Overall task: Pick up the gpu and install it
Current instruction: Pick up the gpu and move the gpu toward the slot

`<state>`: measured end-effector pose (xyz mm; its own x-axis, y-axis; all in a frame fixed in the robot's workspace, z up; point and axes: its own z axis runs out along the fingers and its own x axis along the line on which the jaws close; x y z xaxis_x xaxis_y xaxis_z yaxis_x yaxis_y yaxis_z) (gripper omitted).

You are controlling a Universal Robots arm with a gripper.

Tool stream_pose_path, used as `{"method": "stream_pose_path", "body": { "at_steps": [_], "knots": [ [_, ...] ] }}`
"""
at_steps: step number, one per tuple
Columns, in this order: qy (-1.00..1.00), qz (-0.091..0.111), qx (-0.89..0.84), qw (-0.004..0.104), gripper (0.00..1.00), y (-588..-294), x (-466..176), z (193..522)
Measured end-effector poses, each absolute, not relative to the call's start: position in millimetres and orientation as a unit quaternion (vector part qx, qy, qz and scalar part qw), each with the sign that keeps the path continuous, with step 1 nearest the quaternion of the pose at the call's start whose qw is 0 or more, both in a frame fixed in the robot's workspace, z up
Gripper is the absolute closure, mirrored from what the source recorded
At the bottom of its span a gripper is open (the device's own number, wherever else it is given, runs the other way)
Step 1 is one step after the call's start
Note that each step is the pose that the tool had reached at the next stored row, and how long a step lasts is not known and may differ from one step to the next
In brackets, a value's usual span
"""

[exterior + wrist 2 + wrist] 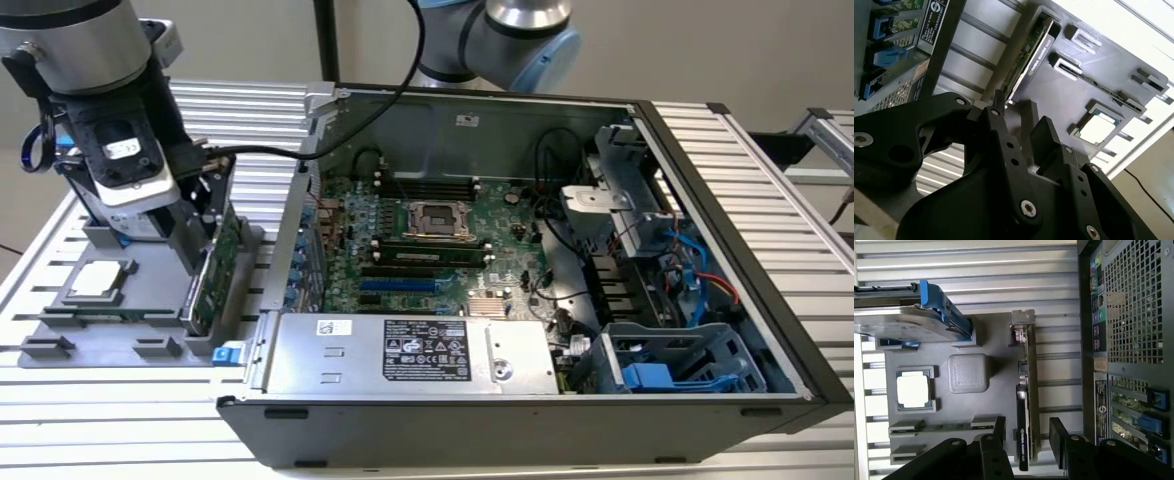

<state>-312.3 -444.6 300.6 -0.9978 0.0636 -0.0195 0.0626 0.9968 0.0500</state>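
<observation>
My gripper, spread, straddles the upright gpu in the tray, at 9 o'clock of the case in the exterior view.

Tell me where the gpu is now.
The gpu stands on edge in the grey tray at the exterior view's left, beside the computer case, under the end effector.

Ribbed metal table; plain beige wall behind; even light.

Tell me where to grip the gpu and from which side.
The gpu is probably best pinched across its upper long edge, from above: it stands on edge in the grey tray, thin, both flat faces free for the open hand.
</observation>
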Motion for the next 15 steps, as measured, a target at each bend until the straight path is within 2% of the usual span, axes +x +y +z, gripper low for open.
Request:
{"method": "stream_pose_path", "body": {
  "at_steps": [15],
  "knots": [
    [0.999,0.025,0.030,0.010,0.00,-436.1,-312.4,279.2]
  ]
}}
